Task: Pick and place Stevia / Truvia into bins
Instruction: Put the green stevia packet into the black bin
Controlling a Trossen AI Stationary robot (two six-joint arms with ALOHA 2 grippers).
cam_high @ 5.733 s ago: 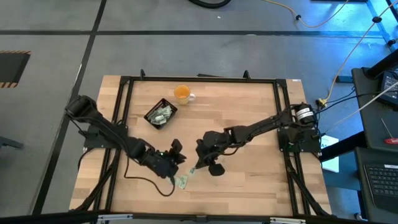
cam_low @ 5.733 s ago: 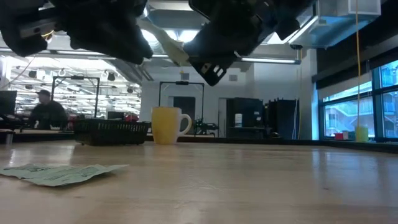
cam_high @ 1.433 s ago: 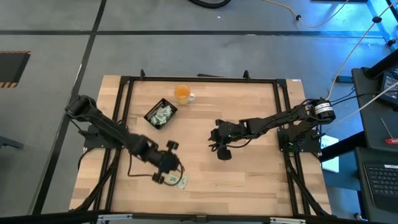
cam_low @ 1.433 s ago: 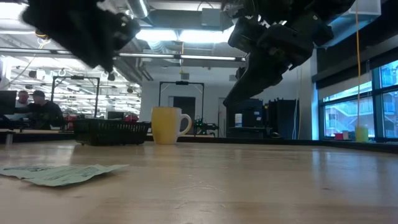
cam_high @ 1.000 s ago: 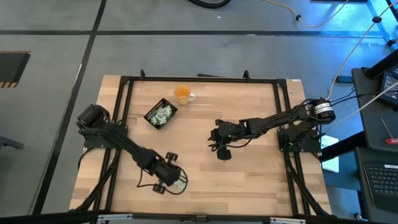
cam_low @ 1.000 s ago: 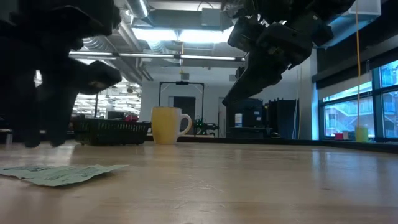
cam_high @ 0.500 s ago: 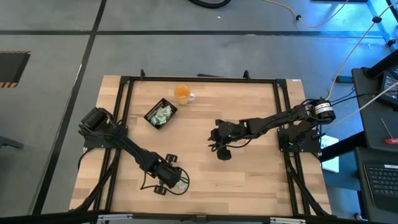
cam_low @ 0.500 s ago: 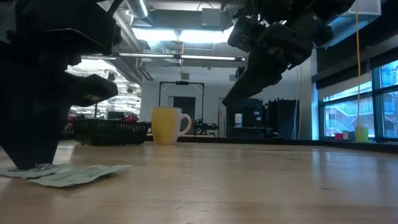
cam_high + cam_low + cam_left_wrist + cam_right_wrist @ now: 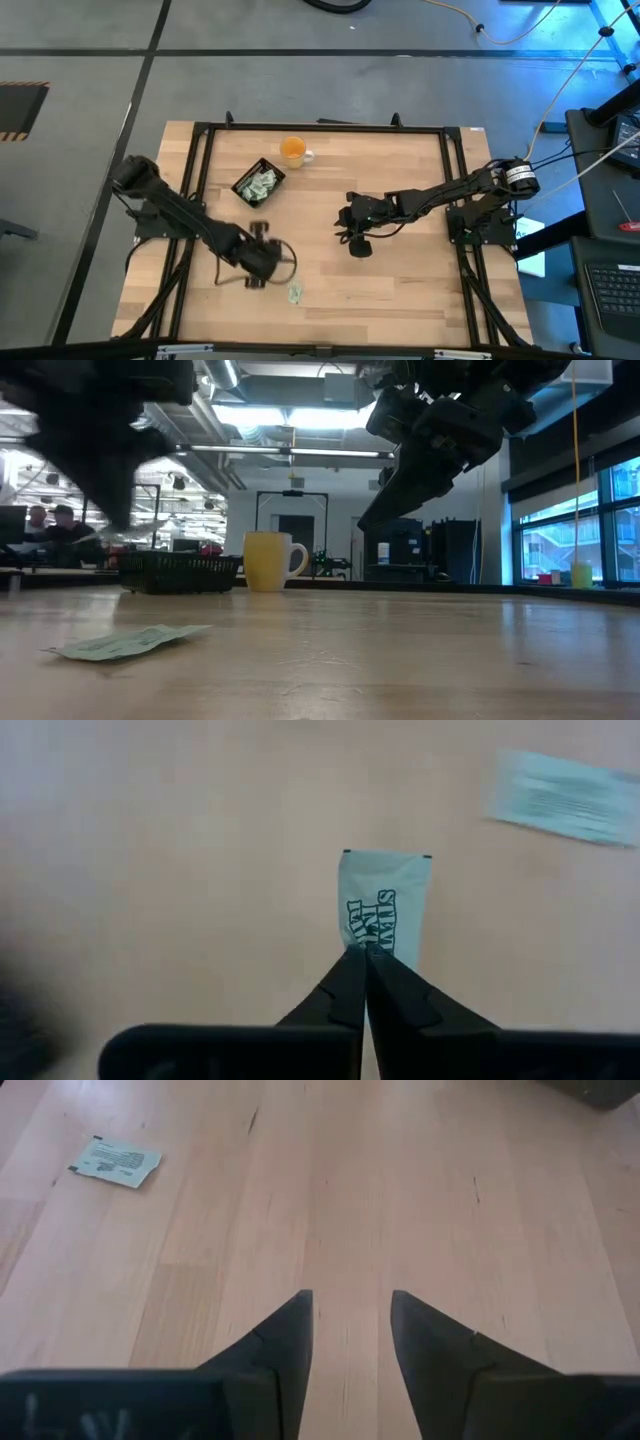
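Pale green Stevia sachets: one is in my left gripper [image 9: 365,958], and a second sachet [image 9: 294,293] lies flat on the wood near the table's near edge, also showing as the loose sachet [image 9: 565,795], [image 9: 125,643], [image 9: 115,1160]. The black tray [image 9: 259,183] holds several sachets toward the far left. My left gripper [image 9: 258,262] hovers above the table, left of the loose sachet, shut on its sachet. My right gripper [image 9: 347,1305] hangs open over bare wood at mid-table [image 9: 352,232]. My left gripper pinches one short end of the sachet [image 9: 372,942] between its two fingertips. The fingers lie along the sachet's length, and the rest of the sachet [image 9: 385,895] sticks out beyond them, printed face showing. It is lifted clear of the table.
A yellow cup with a white handle [image 9: 293,151] stands at the far edge beside the tray; it shows as the cup [image 9: 270,560] next to the tray [image 9: 180,572] in the low view. People sit in the room behind [image 9: 60,525]. Bare wood stretches between the arms.
My left gripper was down on the two sachets near the near edge, then rose and moved toward the far left, carrying one sachet up. The other sachet has stayed on the table. My right arm has moved back toward the right and opened its gripper.
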